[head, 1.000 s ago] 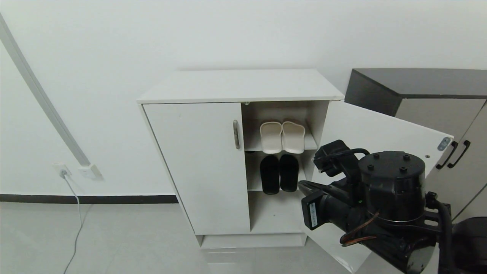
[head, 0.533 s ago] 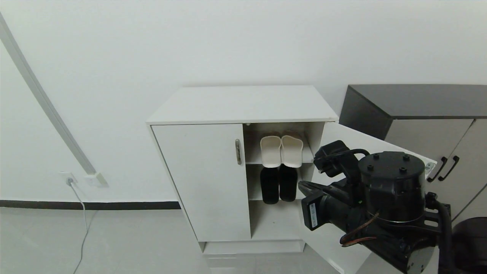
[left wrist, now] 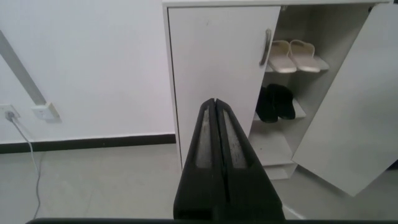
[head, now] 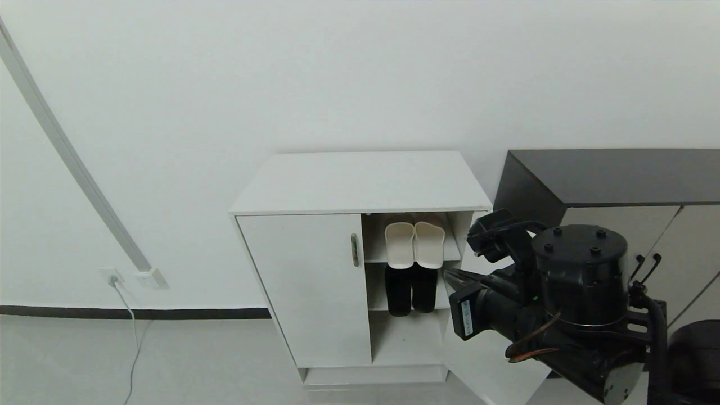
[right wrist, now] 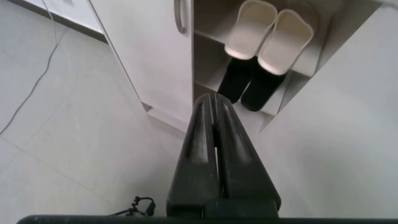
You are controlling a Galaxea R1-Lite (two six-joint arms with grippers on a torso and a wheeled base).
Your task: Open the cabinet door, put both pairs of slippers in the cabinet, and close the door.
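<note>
We see a white, box-shaped board cabinet (head: 360,183) with a smooth, matt laminate skin. Its slim grey metal door handle (head: 354,250) has a dull sheen. The cream pair of slippers (head: 414,244) looks to us like smooth moulded plastic or foam, and the black pair of slippers (head: 412,289) looks matt. The pale grey tiled floor (head: 169,360) is glossy.

Cream slippers (head: 414,245) lie on the cabinet's (head: 360,183) upper shelf (head: 375,260), black slippers (head: 411,290) on the shelf below (head: 375,308).

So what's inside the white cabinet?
A pair of cream slippers sits on the top shelf, and a pair of black slippers on the shelf below. The shut white left door covers the other half, so whatever is there cannot be seen.
</note>
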